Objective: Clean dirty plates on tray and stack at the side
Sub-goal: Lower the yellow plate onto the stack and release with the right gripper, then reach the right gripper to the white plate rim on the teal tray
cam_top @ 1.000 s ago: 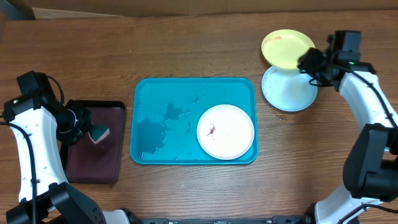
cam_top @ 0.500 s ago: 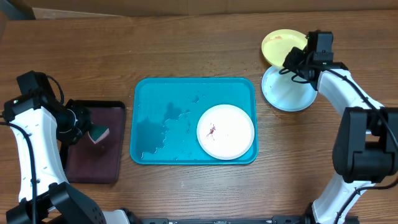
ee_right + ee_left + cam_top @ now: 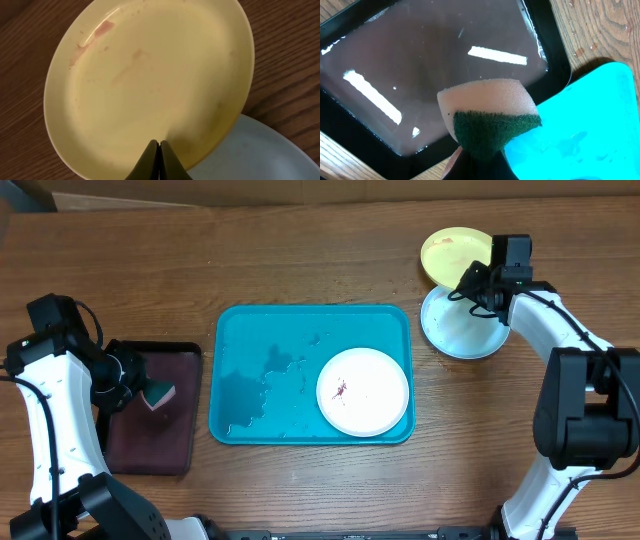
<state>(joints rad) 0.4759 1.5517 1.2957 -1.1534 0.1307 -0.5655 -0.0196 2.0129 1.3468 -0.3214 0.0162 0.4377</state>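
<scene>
Mid-bench toward the near edge: smeared white plate (image 3: 362, 392) lying in the right half of the turquoise tray (image 3: 250, 340). By the left edge: left gripper (image 3: 138, 388) clamped on a sponge (image 3: 489, 117) above the dark maroon tray (image 3: 420, 65). Toward the far right corner: right gripper (image 3: 159, 148), fingertips pressed together, over the near rim of the yellow-green plate (image 3: 150, 75) overlapping the light blue plate (image 3: 250, 155).

The table (image 3: 300, 260) is of brown wood with dark grain; behind its far edge lies a paler tan surface (image 3: 330, 188).
</scene>
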